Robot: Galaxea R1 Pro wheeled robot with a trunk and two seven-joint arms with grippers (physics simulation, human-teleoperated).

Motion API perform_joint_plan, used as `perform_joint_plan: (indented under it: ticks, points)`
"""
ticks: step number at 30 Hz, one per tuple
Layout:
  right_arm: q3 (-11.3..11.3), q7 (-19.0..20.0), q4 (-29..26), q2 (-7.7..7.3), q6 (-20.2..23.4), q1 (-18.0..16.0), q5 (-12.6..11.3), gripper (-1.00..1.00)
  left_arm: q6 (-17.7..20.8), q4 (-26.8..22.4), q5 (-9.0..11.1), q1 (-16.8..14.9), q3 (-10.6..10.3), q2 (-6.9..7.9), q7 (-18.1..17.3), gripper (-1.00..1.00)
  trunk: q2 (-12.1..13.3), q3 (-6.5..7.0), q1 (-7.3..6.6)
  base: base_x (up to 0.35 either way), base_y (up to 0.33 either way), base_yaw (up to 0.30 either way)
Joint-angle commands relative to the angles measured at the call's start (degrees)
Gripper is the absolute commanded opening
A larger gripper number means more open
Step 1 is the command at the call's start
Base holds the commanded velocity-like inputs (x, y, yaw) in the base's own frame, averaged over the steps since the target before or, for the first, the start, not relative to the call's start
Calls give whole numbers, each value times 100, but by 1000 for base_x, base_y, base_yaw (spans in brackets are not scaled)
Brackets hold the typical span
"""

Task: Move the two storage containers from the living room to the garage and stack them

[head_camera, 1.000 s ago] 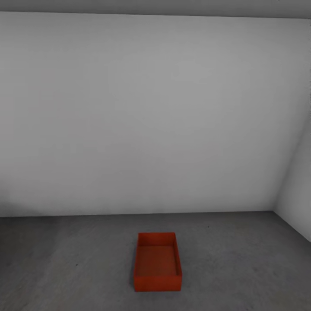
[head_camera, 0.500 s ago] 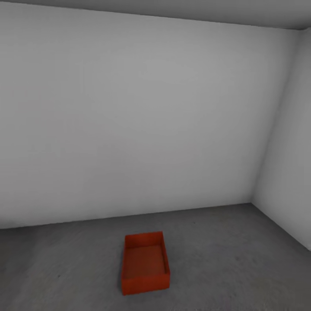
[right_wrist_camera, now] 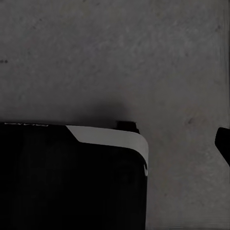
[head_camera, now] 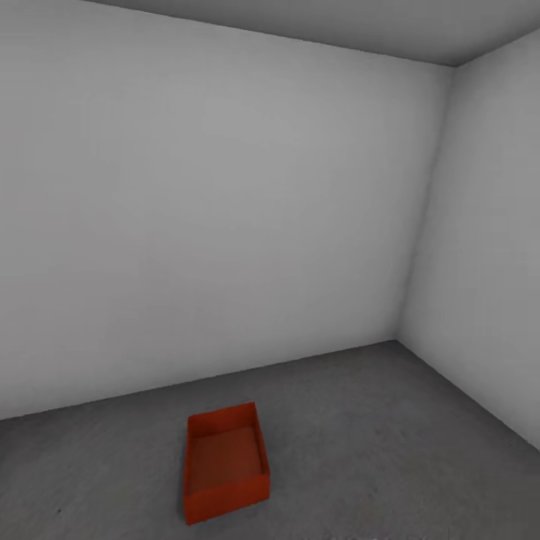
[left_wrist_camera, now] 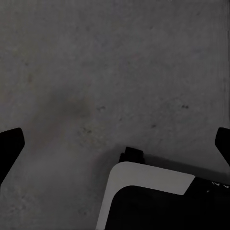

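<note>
Sitting on grey floor (head_camera: 390, 442), open red container (head_camera: 225, 469), near wall corner (head_camera: 420, 247)

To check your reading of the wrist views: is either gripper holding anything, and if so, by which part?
Nothing is held. The left gripper is wide open over bare floor. The one storage container sits on the floor, untouched.
</note>
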Motion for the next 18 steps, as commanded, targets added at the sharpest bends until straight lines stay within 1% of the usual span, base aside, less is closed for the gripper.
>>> perform_joint_plan:
  ticks: [1, 18]
  points:
    - [43, -12, 18, 1, -28, -9, -12, 100, -19, 2, 35, -3, -5, 0, 6, 100, -6, -8, 1, 0, 0, -296]
    - [43, 25, 18, 6, -25, -9, -12, 100, -19, 2, 35, -3, 2, 0, 6, 100, -6, 58, 1, 0, 0, -286]
